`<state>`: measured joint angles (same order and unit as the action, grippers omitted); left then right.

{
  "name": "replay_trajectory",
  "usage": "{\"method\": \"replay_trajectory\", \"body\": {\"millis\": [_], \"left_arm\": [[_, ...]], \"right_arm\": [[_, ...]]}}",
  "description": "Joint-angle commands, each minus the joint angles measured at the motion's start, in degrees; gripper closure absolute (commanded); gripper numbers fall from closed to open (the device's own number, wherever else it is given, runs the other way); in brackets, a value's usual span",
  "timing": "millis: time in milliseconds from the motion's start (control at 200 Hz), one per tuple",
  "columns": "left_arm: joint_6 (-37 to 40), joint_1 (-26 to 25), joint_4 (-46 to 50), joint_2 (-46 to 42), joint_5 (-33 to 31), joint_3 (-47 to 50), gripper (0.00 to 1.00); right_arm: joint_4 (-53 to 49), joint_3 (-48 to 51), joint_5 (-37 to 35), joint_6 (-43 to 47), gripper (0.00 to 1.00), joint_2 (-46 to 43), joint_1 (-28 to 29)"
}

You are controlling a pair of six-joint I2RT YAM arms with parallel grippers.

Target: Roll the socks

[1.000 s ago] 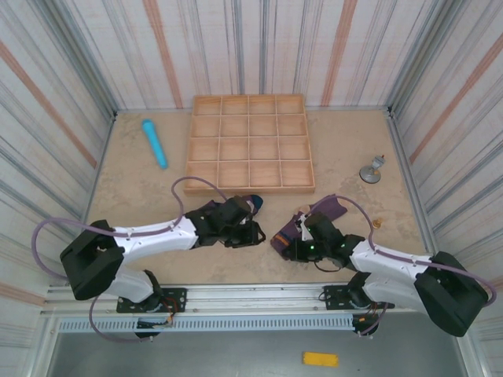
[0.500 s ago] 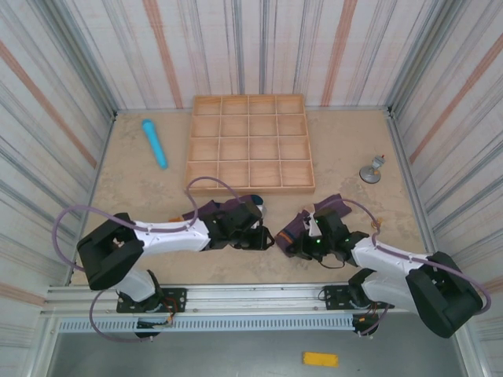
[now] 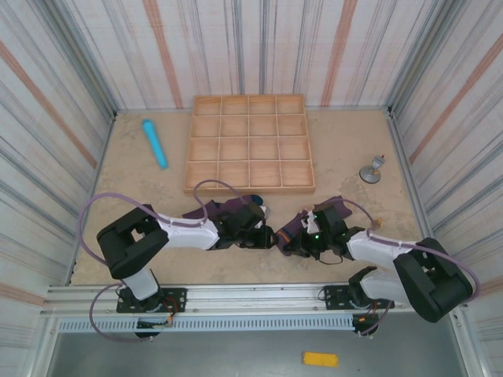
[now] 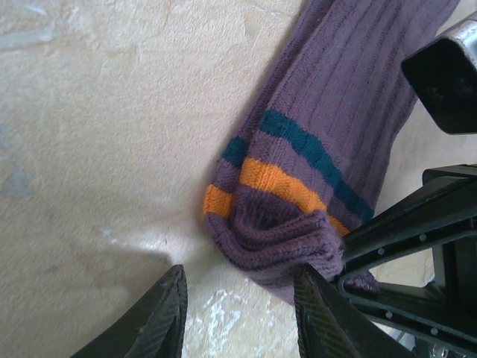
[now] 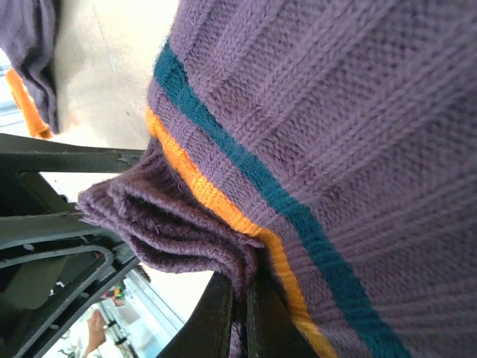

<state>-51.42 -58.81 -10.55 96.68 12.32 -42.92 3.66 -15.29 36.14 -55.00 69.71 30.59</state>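
One sandy worktop [image 3: 134,204] carries everything, with the wooden tray [image 3: 250,188] at its far middle and a light blue cylinder [image 3: 154,143] well off to the tray's left. Nearer me, the left arm [image 3: 185,233] has edged inward over the last second and the right arm has barely moved. Their wrists now nearly meet in front of the tray, where before they stood slightly further apart. The socks [image 3: 330,206] lie under and between them: one purple length runs from beside the right arm down toward the middle, and the other sock [image 3: 228,206] shows beyond the left arm, just short of the tray. In the right wrist view, the right gripper [image 5: 237,317] has its fingers [image 5: 216,313] pressed together on the bunched cuff [image 5: 179,224] past the orange and teal bands. The left gripper [image 4: 238,317] has come up to that same cuff. Its fingers [image 4: 160,317] stand apart, narrower than a second ago, one over bare worktop and the other at the cuff's edge, though I can't quite tell whether it touches. I judge the roll barely begun: the cuff is pinned and bunched, the length behind it unwound.
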Motion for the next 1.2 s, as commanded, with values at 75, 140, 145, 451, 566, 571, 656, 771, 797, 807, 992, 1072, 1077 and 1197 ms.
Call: {"method": "replay_trajectory", "body": {"millis": [75, 140, 145, 451, 566, 571, 656, 771, 797, 807, 992, 1072, 1077, 1197], "left_arm": [[-1.53, 0.45, -2.98, 3.56, 1.13, -0.75, 0.59], [-1.84, 0.45, -2.54, 3.88, 0.49, -0.85, 0.6], [-1.84, 0.45, -2.46, 3.96, 0.37, -0.85, 0.6], [-3.64, 0.97, 2.89, 6.09, -1.51, -1.65, 0.69], [-4.64, 1.32, 6.82, 7.25, -2.62, -2.91, 0.7], [-4.74, 1.32, 7.01, 7.32, -2.64, -3.02, 0.7], [-5.05, 1.67, 10.17, 8.28, -2.83, -4.66, 0.72], [-6.32, 2.02, 14.02, 9.18, -3.36, -6.71, 0.8], [-6.55, 2.32, 14.35, 9.22, -3.12, -6.83, 0.83], [-6.71, 2.41, 14.44, 9.18, -3.03, -6.89, 0.85], [-7.58, 3.76, 20.85, 7.08, -3.97, -8.24, 1.0], [-7.23, 4.3, 24.04, 5.88, -4.38, -8.98, 1.0], [-7.22, 4.35, 24.24, 5.79, -4.39, -9.0, 1.0], [-7.87, 4.7, 29.54, 3.92, -6.2, -9.59, 1.0]], "right_arm": [[-2.08, -0.45, -0.97, 0.42, 1.0, 2.74, -1.15], [-1.99, -0.69, -0.82, 0.51, 1.0, 2.89, -1.35], [-1.99, -0.7, -0.81, 0.51, 1.0, 2.89, -1.38], [-0.3, -0.36, 0.37, 0.23, 1.0, 3.49, -2.9], [0.81, 0.09, 1.09, 0.07, 1.0, 2.95, -2.9], [0.81, 0.09, 1.11, 0.07, 1.0, 2.92, -2.9], [0.73, 0.35, 1.38, 0.33, 1.0, 1.93, -2.91], [-0.72, 0.31, 1.34, 1.71, 0.96, -0.45, -2.94], [-1.25, 0.28, 1.27, 2.11, 0.94, -0.98, -2.99], [-1.39, 0.15, 1.25, 2.34, 0.93, -1.27, -2.99], [-5.34, -1.07, 0.69, 5.96, 0.62, -4.56, -3.01], [-7.43, -2.35, 0.95, 8.04, 0.54, -5.85, -2.99], [-7.57, -2.45, 0.95, 8.14, 0.54, -5.92, -2.99], [-11.06, -5.1, 0.41, 11.37, 0.44, -9.35, -2.27]]}}
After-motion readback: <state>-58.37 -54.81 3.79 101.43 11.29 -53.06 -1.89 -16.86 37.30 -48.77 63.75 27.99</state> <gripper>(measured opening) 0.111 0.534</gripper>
